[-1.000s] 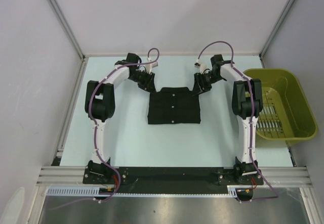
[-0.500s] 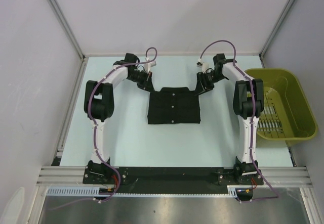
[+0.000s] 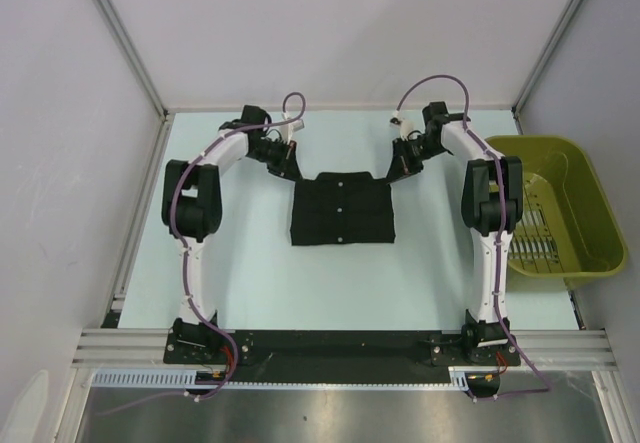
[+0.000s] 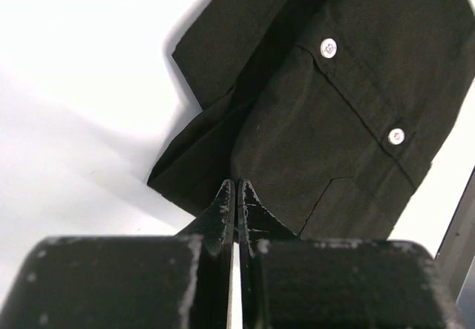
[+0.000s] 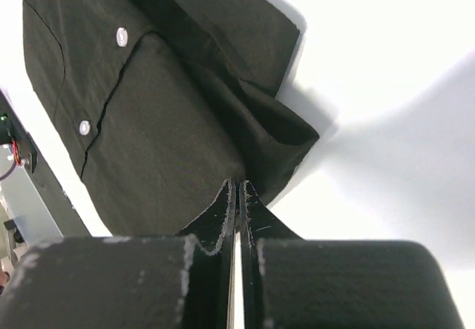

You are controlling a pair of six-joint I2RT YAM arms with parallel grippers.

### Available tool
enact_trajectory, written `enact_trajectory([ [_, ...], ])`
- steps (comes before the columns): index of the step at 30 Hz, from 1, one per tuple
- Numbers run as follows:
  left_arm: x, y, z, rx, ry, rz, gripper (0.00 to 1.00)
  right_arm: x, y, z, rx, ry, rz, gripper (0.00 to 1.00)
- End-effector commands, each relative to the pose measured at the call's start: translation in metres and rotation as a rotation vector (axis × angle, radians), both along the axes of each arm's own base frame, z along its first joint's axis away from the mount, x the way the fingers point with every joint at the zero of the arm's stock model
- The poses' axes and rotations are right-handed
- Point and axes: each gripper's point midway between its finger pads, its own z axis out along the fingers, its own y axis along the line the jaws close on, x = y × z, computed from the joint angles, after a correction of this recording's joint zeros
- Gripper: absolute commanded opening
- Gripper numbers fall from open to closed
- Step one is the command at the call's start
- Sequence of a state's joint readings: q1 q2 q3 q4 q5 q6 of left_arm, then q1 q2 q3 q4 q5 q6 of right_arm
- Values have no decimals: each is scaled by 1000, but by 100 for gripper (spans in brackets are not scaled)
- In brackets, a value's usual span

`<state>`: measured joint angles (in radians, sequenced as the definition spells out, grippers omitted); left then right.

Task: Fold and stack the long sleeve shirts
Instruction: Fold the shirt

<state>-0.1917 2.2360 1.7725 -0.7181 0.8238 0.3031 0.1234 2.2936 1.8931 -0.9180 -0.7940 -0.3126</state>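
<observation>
The left gripper (image 4: pixel 236 184) is pressing its two fingers together, and the tips are pinching the far left corner of the long sleeve shirt (image 4: pixel 334 121), where a folded layer of black cloth is lying against them. The right gripper (image 5: pixel 237 184) is doing the same at the far right corner, its fingers closed tight on the edge of the fabric. In the top view both grippers are sitting low at the far end of the shirt, left (image 3: pixel 292 171) and right (image 3: pixel 398 170), with each arm arching out from its base at the near edge.

The shirt (image 3: pixel 340 213) is lying folded into a compact black block at the middle of the pale table (image 3: pixel 240 273), small white buttons (image 4: pixel 328 47) showing on its upper face. An olive-green basket (image 3: pixel 590 178) is standing well apart from it at the right side of the table.
</observation>
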Motion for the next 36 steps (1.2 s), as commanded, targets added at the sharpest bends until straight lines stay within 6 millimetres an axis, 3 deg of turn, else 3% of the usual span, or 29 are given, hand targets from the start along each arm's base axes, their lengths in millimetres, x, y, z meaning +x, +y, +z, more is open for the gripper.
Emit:
enact_trajectory([
  [1,22,11,46,-43,-122,51,0,26,11,54,47,-170,4,0],
  [8,49,21,31,16,-122,137,0,65,12,38,15,-242,-53,0],
  [13,72,33,7,109,-103,232,0,88,12,16,-25,-270,-116,0],
  [15,81,34,9,118,-103,253,0,90,12,7,-46,-259,-130,0],
  [22,87,42,-18,187,-65,294,4,97,7,-29,-136,-229,-184,0],
  [26,87,30,-18,174,-73,253,4,101,-1,-42,-193,-222,-206,0],
  [31,64,-11,-2,141,-125,94,4,87,5,-41,-210,-201,-155,0],
  [32,58,-13,-6,144,-123,85,3,86,3,-29,-196,-208,-164,0],
  [34,63,-20,18,113,-190,117,0,84,1,-22,-172,-210,-178,0],
  [35,60,-17,13,116,-184,136,0,84,0,-7,-157,-231,-179,0],
  [36,69,-16,32,102,-250,164,0,84,-1,-1,-149,-236,-182,0],
])
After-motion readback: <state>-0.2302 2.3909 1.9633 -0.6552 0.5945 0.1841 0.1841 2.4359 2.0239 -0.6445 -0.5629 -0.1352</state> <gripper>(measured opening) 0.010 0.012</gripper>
